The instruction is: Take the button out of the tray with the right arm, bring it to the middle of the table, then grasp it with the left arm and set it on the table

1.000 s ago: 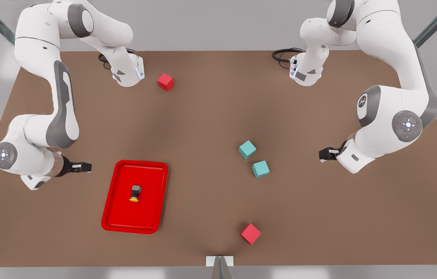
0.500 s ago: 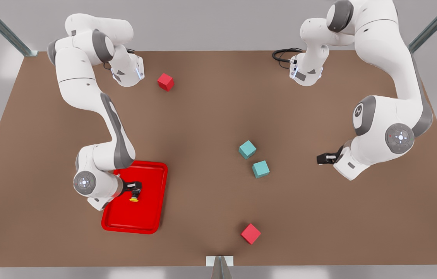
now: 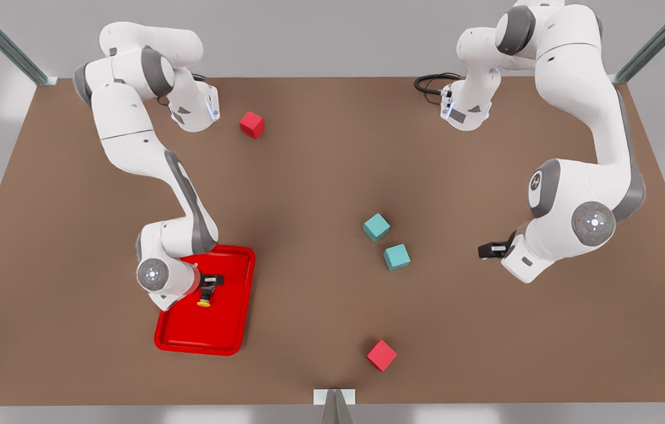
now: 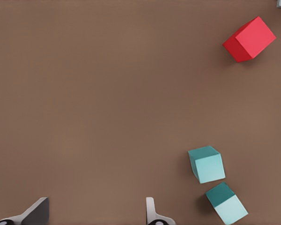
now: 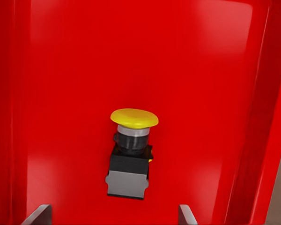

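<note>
The button (image 5: 131, 154), a black body with a yellow cap, lies on its side in the red tray (image 5: 84, 70). In the front view the button (image 3: 205, 299) is near the middle of the tray (image 3: 220, 330), on the front view's left. My right gripper (image 3: 209, 284) hangs right over it. Seen from the right wrist, the right gripper (image 5: 112, 215) is open, with one fingertip on either side of the button's body and apart from it. My left gripper (image 3: 488, 250) waits open on the front view's right, above the bare table (image 3: 320, 176). The left wrist view shows this left gripper (image 4: 93, 213) holding nothing.
Two teal cubes (image 3: 376, 227) (image 3: 396, 257) sit close together right of the table's middle, between the tray and the left gripper. One red cube (image 3: 252, 124) lies at the back and another (image 3: 381, 355) near the front edge. The tray's raised rim surrounds the button.
My right arm has swung from beside the tray to over it, bringing its open gripper down above the button. The left arm has shifted slightly. The button has not moved.
</note>
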